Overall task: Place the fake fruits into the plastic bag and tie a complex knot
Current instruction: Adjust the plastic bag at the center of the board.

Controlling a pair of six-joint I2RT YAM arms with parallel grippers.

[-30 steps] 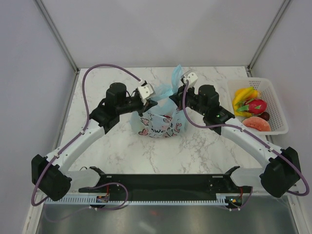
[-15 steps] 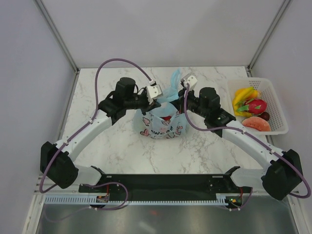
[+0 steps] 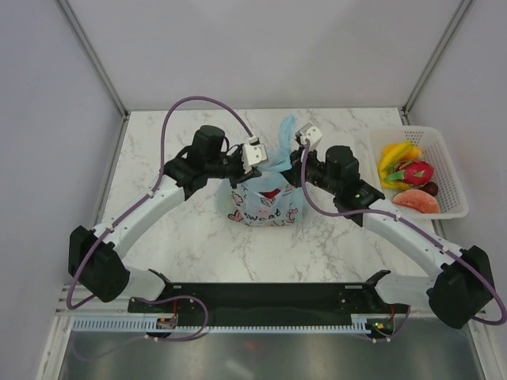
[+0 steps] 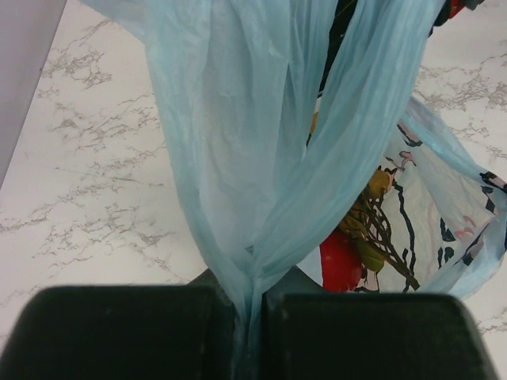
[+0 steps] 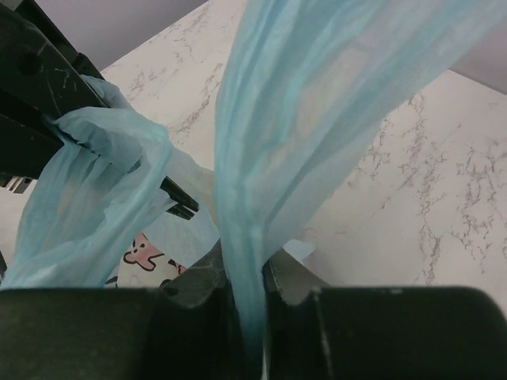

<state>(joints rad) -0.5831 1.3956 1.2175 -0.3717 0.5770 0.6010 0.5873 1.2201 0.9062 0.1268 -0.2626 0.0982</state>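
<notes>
1. Pale plain walls enclose a white tabletop with grey marble veining. The plastic bag sits on it between the two arms.
2. The bag's film is thin, translucent, light blue and finely crinkled. Its white panel carries pink doodles and dark lettering too small to read.
3. At the bag's upper left, the left gripper is clamped on one handle, and its black fingers squeeze the film into a narrow pleat.
4. At the bag's upper right, the right gripper pinches the other handle, which is gathered into a tight rope between its fingers.
5. Through the bag's film, the left wrist view shows a glossy red piece and a yellowish piece inside.
6. Well to the right of the bag, a white mesh basket holds more fake fruits: yellow bananas, a pink-red dragon fruit, an orange-red slice and a dark ball.
7. A purple cable arches over the arm left of the bag.
</notes>
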